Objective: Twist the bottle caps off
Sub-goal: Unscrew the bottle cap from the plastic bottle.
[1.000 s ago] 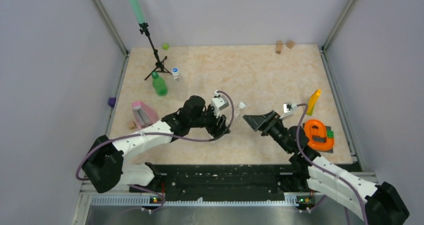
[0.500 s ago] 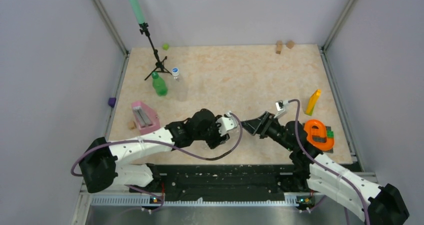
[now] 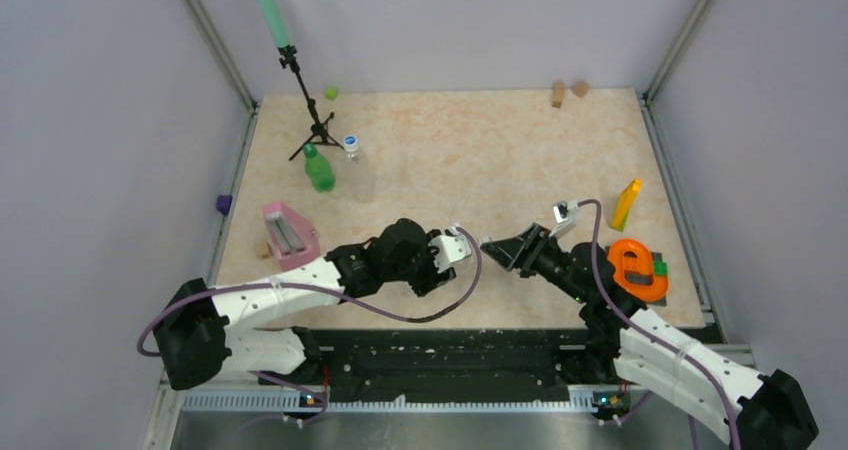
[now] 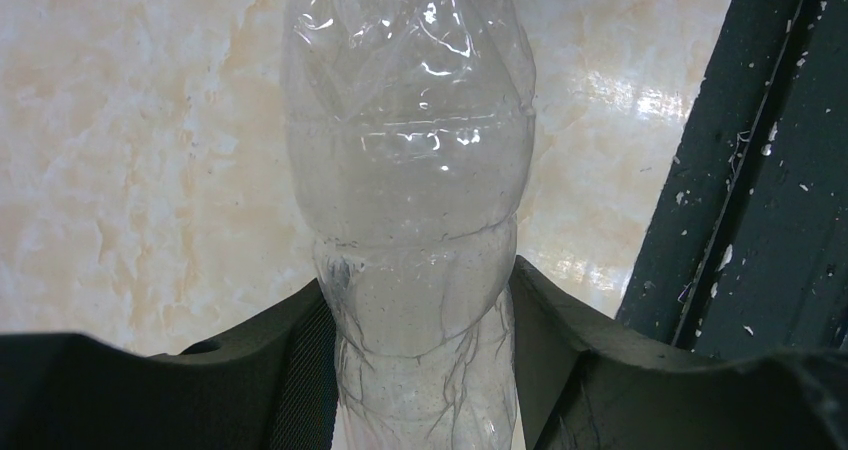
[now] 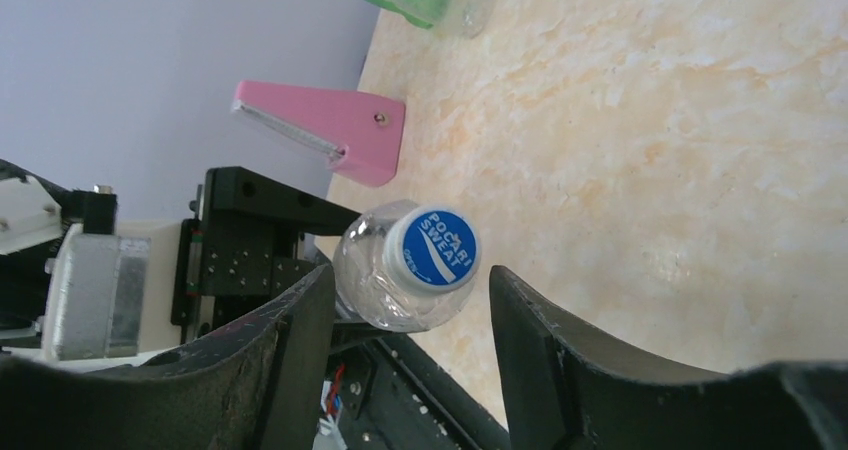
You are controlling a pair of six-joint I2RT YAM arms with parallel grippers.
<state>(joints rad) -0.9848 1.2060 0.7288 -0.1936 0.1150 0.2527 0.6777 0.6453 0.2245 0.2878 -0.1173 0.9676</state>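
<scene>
The left tool (image 4: 420,290) clamps the crinkled waist of a clear, colourless plastic bottle (image 4: 410,150), holding it over the near middle of the table (image 3: 480,150) with its neck turned toward the right arm. Its blue cap (image 5: 432,248), printed POCARI SWEAT in white, sits on the neck between the fingers of the right tool (image 5: 410,275), whose jaws stand apart with a gap on either side of the cap. A green bottle (image 3: 319,169) and a second clear bottle (image 3: 357,178) stand capped at the table's far left.

The blue bottle cap (image 5: 431,247) reads "POCARI SWEAT" in white letters across its top
</scene>
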